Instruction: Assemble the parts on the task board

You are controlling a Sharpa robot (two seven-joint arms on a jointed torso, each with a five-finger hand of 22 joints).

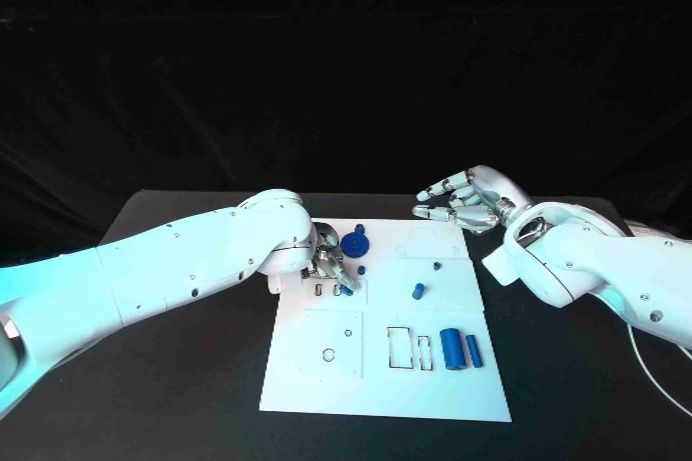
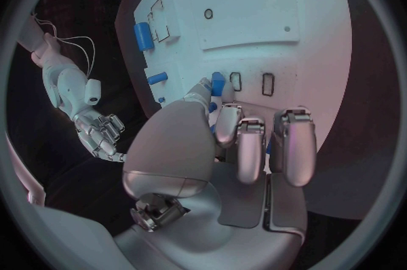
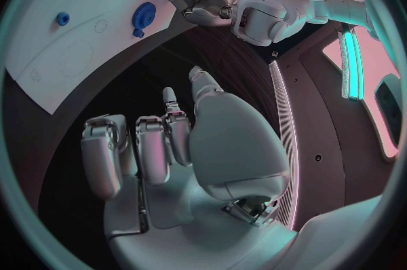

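While the left hand [image 1: 326, 261] works low over the upper left part of the white board [image 1: 332, 381], its fingertips [image 2: 206, 88] pinch a small blue peg [image 2: 218, 83] just above two small rectangular slots [image 2: 252, 82]. This placement suggests that the peg is being lined up with one of those slots, though whether it has touched the board cannot be told.

At the upper right of the head view, the right hand [image 1: 459, 201] hangs just beyond the board's far right corner, fingers curled loosely and apart, holding nothing. It appears parked there to keep the working area free.

Remaining parts lie spread on the board: a blue gear [image 1: 356, 246] close beside the left hand, a small slanted piece [image 1: 420, 290] near the centre, and a blue cylinder [image 1: 451, 348] with a narrower bar [image 1: 475, 351] beside it at the lower right, next to two outlined recesses [image 1: 410, 348]. The black bench [image 1: 173, 381] carries the board.

The head view gives the overall layout and shows the pinch at the left hand's fingertips; the left wrist view exposes the peg and slots. The right wrist view confirms the empty palm [image 3: 229, 148] over bare bench.
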